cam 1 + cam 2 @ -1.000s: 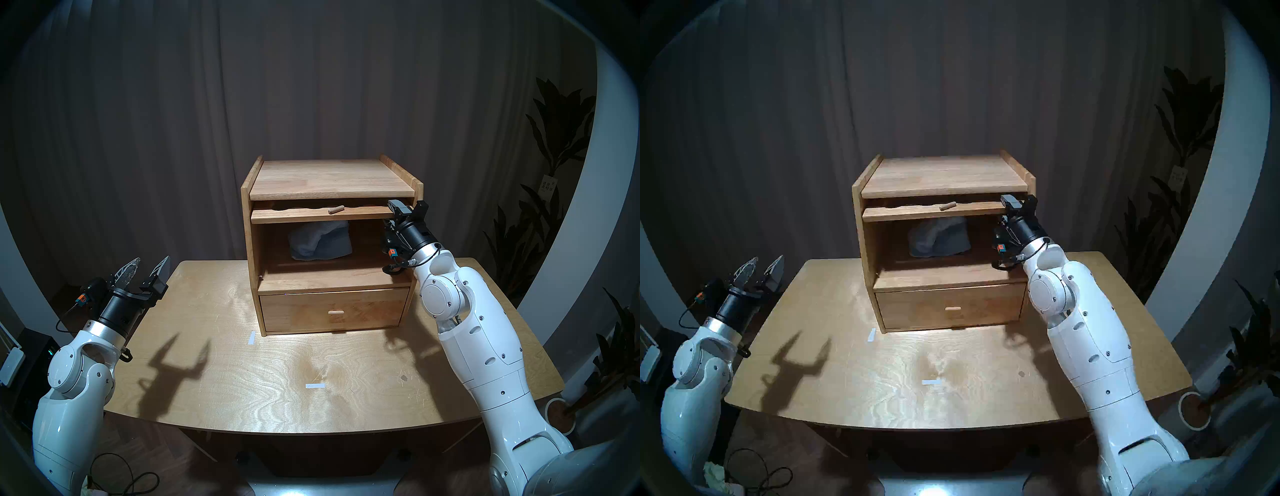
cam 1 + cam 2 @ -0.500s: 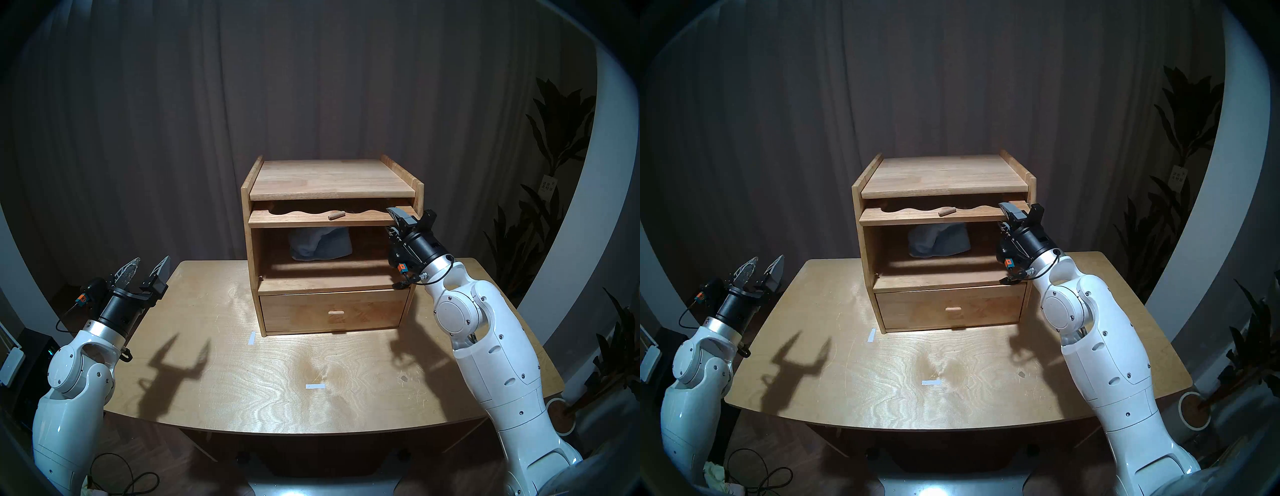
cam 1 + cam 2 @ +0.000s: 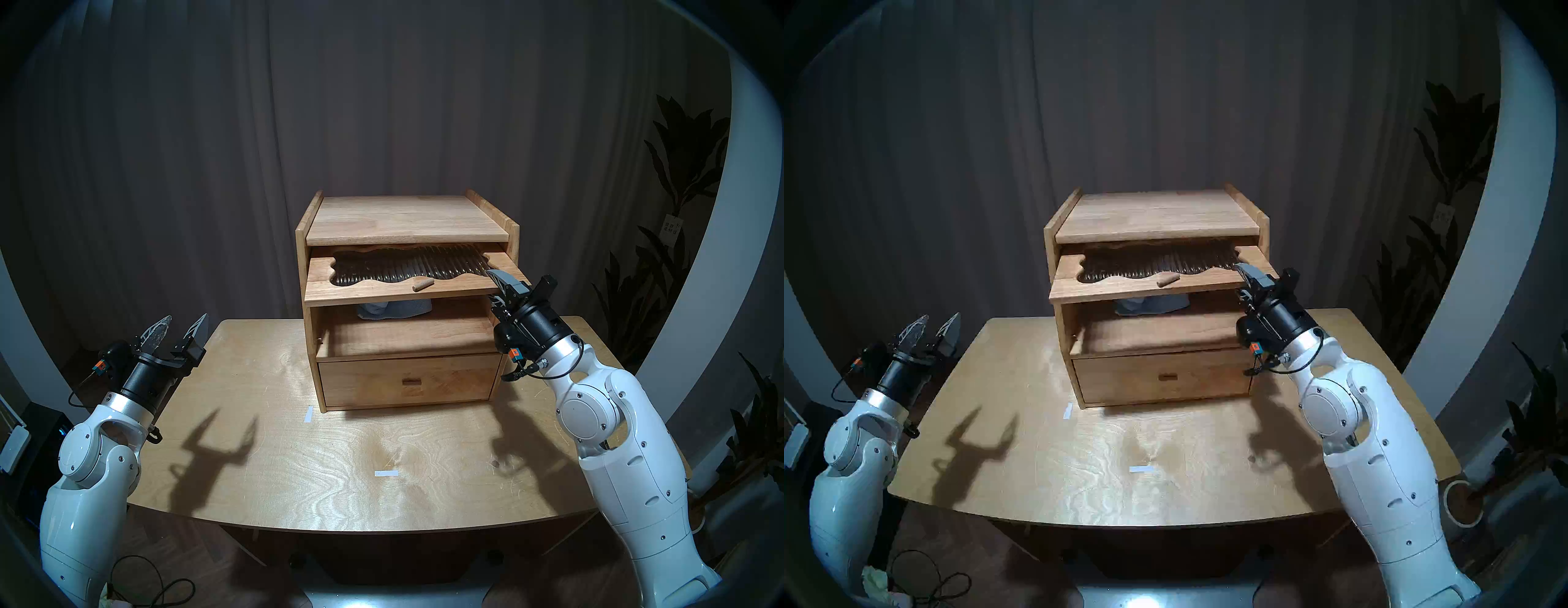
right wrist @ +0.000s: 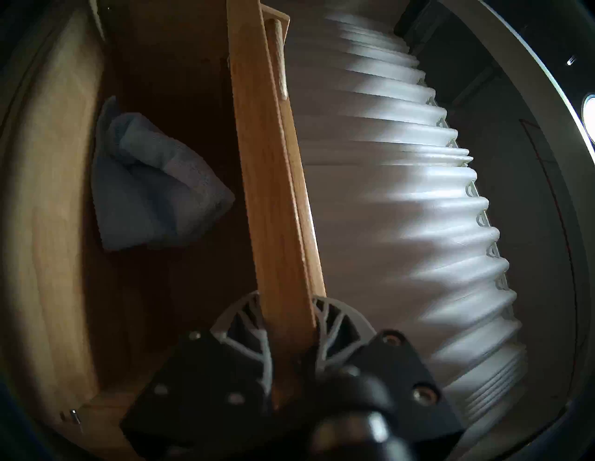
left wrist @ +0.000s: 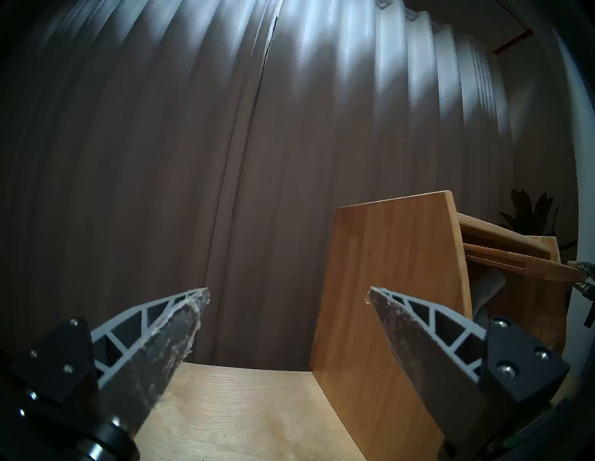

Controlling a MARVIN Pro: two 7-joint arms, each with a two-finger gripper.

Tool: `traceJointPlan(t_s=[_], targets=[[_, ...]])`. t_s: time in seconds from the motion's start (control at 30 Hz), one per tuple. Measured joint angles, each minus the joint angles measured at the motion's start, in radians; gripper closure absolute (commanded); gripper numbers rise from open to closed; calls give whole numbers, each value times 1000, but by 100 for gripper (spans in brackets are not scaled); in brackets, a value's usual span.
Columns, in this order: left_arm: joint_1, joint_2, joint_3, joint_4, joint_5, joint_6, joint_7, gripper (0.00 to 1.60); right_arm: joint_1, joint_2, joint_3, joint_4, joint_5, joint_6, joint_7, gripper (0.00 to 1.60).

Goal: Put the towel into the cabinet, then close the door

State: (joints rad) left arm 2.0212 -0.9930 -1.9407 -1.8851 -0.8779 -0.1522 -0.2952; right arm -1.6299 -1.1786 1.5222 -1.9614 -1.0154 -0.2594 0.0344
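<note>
The light-wood cabinet (image 3: 407, 218) (image 3: 1157, 214) stands at the back of the table. Its door (image 3: 365, 288) (image 3: 1123, 288) (image 4: 273, 199), a panel with a wavy ribbed window and a peg knob (image 3: 423, 285), sticks out flat from under the top. My right gripper (image 3: 505, 288) (image 3: 1253, 282) (image 4: 289, 325) is shut on the door's right front corner. The light-blue towel (image 3: 394, 309) (image 3: 1151, 305) (image 4: 154, 186) lies inside the compartment, mostly hidden below the door in the head views. My left gripper (image 3: 180, 329) (image 3: 932, 329) (image 5: 288, 294) hangs open and empty over the table's left edge.
A closed drawer (image 3: 409, 380) sits under the compartment. Two white tape strips (image 3: 308, 414) (image 3: 386, 473) mark the table (image 3: 297, 467). Dark curtains hang behind; plants (image 3: 679, 191) stand at the right. Cables (image 3: 157, 590) lie on the floor at the left.
My right gripper has pulled the door forward out of its slot, exposing the ribbed window, and has closed tighter on its corner. The door now hides most of the towel. Left arm still.
</note>
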Motion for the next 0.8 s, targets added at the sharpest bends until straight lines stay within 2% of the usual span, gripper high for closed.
traceJointPlan(t_s=[0.5,0.67,0.7,0.73,0.8], targets=[[0,0,0,0,0,0,0,0,-193,1,38,-141,33,1,8,160],[0,0,0,0,1,0,0,0,-245,-6,50,-185,34,31,20,160],[0,0,0,0,1,0,0,0,-257,-7,53,-197,34,39,25,122],[0,0,0,0,1,0,0,0,-268,-8,56,-206,34,43,28,0],[0,0,0,0,1,0,0,0,-287,-9,63,-219,41,47,30,0]])
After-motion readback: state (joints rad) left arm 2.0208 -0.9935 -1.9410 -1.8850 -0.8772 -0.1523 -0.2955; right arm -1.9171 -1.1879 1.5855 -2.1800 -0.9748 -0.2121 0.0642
